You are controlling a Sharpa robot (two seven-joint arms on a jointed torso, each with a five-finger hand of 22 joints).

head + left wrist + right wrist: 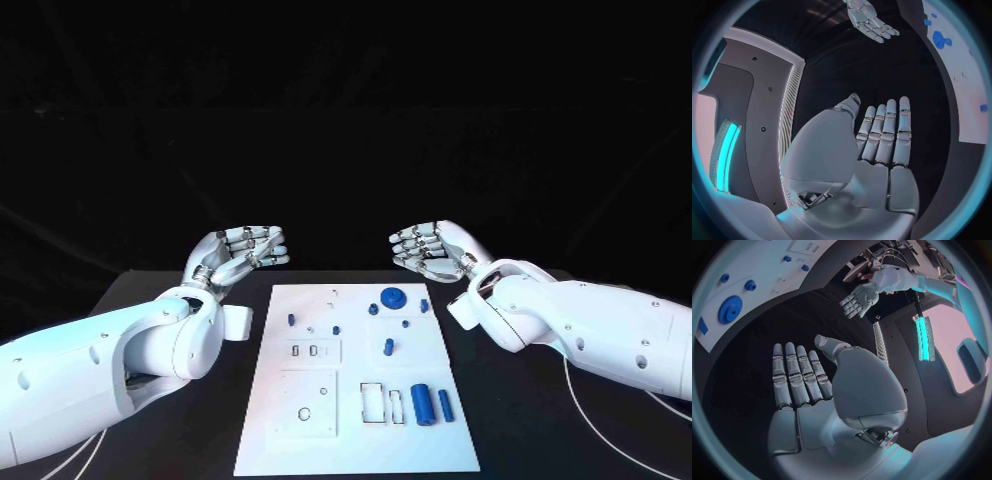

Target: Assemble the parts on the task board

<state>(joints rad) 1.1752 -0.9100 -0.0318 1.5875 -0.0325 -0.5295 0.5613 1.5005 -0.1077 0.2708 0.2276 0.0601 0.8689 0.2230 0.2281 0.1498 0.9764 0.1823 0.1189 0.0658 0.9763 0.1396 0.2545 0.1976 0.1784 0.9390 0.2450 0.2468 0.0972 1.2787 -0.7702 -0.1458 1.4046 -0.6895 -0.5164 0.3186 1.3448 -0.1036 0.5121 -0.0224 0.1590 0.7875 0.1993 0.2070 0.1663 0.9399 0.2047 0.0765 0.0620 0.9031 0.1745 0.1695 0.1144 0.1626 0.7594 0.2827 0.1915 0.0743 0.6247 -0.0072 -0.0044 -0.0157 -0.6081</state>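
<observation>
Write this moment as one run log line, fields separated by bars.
left hand: open, holds nothing | right hand: open, holds nothing | white task board: between hands, untouched | round blue gear part: on board, far end

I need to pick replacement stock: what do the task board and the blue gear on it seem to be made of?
The task board looks like matte white plastic or painted sheet: flat, even, no glare. The blue gear looks like moulded or printed plastic: solid colour, dull surface, toothed rim in the right wrist view. Neither is certain from looks alone.
</observation>
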